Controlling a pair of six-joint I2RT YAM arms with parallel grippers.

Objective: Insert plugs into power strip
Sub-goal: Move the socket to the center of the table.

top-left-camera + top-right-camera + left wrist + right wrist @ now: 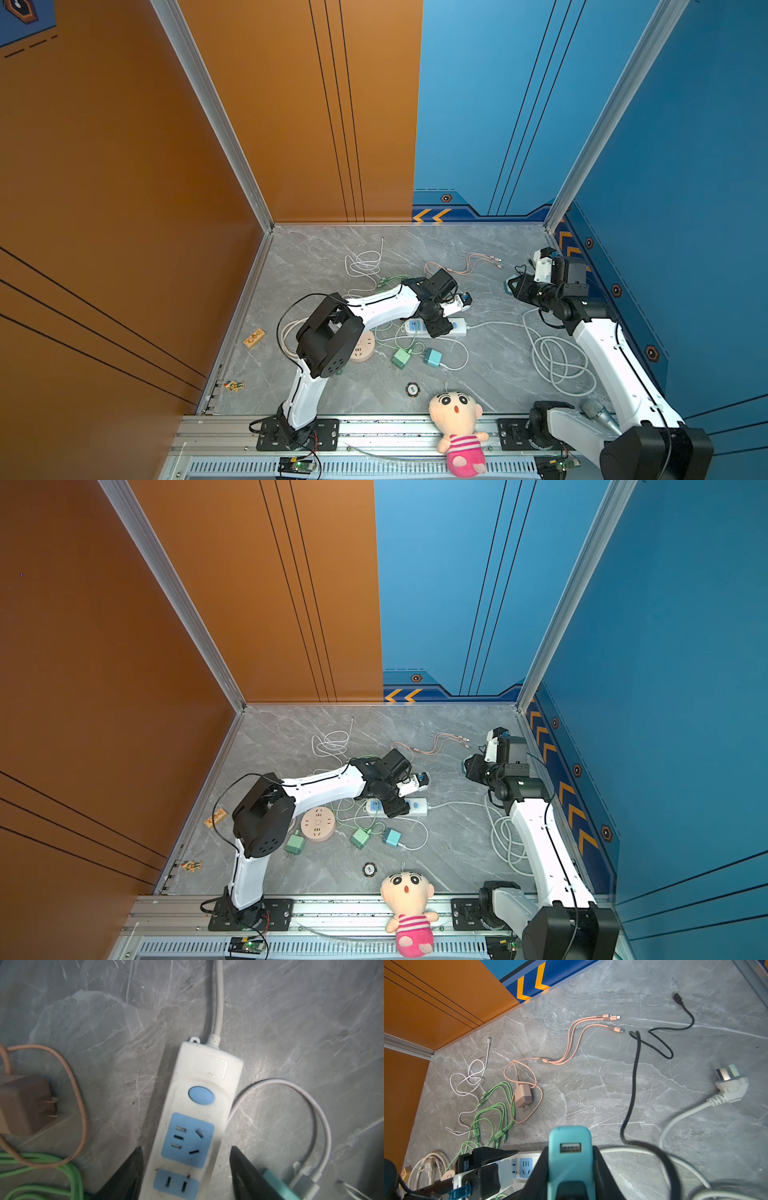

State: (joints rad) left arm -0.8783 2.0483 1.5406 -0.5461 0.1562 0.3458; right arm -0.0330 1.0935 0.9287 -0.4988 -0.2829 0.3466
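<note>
left end effector (pixel 186 1147) sits low over the power strip (pixel 203 1088), jaws wide and straddling its middle, one black finger on each long side, nothing gripped. looks like a brace, though i can't tell whether the fingers actually touch the strip. right end effector (pixel 570 1148) is clamped tight on a teal plug (pixel 569 1136), usb port facing the wrist camera, prongs hidden, and in both top views it hangs well away from the strip, out beyond its cord end. the five-hole and two-slot sockets in the left wrist view are both empty, so i'd call this the carry-in for the teal one. the next move calls for bringing that plug over the strip, prongs down and lined up with a pair of slots, then a straight push while the left arm steadies the strip. it's tight: the left fingers crowd those sockets. waiting on the desk (pixel 478 374): a pink-brown plug (pixel 25 1105) near the strip's far side, plus a green plug (pixel 401 357) and a second teal plug (pixel 433 357) near its robot side.
</note>
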